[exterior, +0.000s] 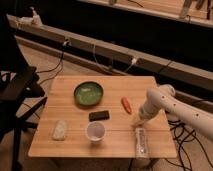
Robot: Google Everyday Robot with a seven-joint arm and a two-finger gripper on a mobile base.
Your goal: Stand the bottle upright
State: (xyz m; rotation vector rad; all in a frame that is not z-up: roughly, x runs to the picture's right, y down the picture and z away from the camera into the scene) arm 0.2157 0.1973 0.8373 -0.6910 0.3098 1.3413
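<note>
The bottle lies flat on the wooden table near the front right edge, its length running front to back. It is whitish with a greenish-grey label. My gripper hangs at the end of the white arm, just above and behind the bottle's far end, a little over the table top.
A green bowl sits at the table's middle back. A black phone and a white cup are near the centre front. An orange-red carrot-like thing lies left of my arm. A pale packet lies front left. A black chair stands left.
</note>
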